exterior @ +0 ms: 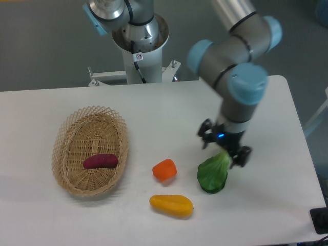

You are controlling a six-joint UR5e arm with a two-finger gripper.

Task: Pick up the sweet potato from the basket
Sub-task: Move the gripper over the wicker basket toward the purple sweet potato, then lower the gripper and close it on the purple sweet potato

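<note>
The sweet potato (101,161), small, oblong and dark reddish-purple, lies on the floor of the oval tan wicker basket (66,134) at the left of the table. My gripper (224,154) is far to the right of the basket. It points down right over the top of a green leafy vegetable (212,175) that rests on the table. The leaf's upper end lies below the fingers. The fingers are open and well above the table, so they do not grip the leaf.
A stubby orange piece (164,169) and a yellow-orange oblong vegetable (171,205) lie on the white table (169,110) between the basket and the gripper. The arm's base (139,38) stands at the table's far edge.
</note>
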